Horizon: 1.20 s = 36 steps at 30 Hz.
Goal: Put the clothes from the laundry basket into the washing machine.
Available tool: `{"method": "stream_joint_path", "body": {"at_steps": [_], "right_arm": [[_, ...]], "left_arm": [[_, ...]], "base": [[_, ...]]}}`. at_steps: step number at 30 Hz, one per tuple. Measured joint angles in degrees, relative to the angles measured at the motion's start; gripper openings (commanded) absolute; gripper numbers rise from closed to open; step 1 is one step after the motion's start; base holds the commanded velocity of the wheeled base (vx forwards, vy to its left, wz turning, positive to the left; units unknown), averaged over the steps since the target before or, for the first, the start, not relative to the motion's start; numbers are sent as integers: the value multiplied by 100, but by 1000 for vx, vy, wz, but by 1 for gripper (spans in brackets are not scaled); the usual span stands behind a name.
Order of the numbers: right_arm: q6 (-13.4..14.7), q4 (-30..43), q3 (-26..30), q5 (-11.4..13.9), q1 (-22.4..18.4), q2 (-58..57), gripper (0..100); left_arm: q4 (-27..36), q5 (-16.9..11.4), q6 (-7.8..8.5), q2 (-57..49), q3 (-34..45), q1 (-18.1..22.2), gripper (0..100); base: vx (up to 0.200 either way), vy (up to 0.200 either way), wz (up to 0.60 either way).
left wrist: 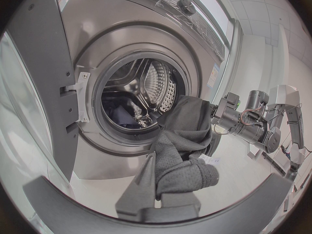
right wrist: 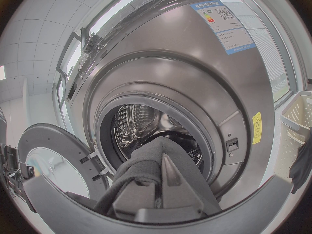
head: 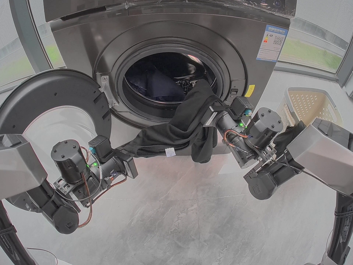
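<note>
The left pincer (head: 128,159) and right pincer (head: 207,113) are each clamping shut on the black mesh fabric garment (head: 176,129), which is sagging before the grey steel washing machine (head: 235,45), with dark blue clothes (head: 158,85) lying inside. In the left wrist view, the garment is partly covering the drum's opening. In the right wrist view, dark cloth (right wrist: 302,166) is hanging by the beige perforated plastic laundry basket (right wrist: 292,127), so more loading is likely waiting.

Head view, the right gripper (head: 206,109): fingertips buried under the black garment (head: 180,129) (cloth drapes right over them). Likewise the left gripper (head: 127,154), tips lost in the garment's lower fold. Inside the drum (left wrist: 156,82), dark clothes (head: 158,87), too dim to count the pieces. The laundry basket (head: 309,100): near side and inside blocked by the right arm (head: 323,155). A dark cloth (right wrist: 302,166) at its rim is cut by the right wrist picture's edge. The washing machine (head: 92,45): top cropped at the upper edge. Its door (head: 55,92): lower part behind the left arm (head: 22,166). The sticker (head: 272,43): print too small to read.
</note>
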Motion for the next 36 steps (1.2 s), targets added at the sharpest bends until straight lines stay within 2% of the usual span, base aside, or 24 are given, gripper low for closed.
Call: {"method": "stream_joint_path", "body": {"at_steps": [9, 12, 17, 22, 28, 36], "right_arm": [[-1, 2, -9, 0, 37, -20, 0], [-4, 0, -9, 0, 37, -22, 0], [-6, 2, -30, 0, 43, -22, 0], [-9, 0, -41, 0, 43, -20, 0], [0, 0, -37, 0, 37, -22, 0], [5, 0, -9, -5, 74, -20, 0]], "left_arm": [[-2, -15, -2, 65, 83, -4, 100], [-2, -63, 55, 116, 282, -23, 100], [0, -332, 485, 358, 772, -116, 100], [0, -449, 660, 624, 1139, -235, 100], [0, -452, 692, 778, 1301, -382, 100], [0, -433, 670, 839, 1135, -414, 100]], "base": [[0, 0, 0], [0, 0, 0], [0, 0, 0], [0, 0, 0], [0, 0, 0], [0, 0, 0]]}}
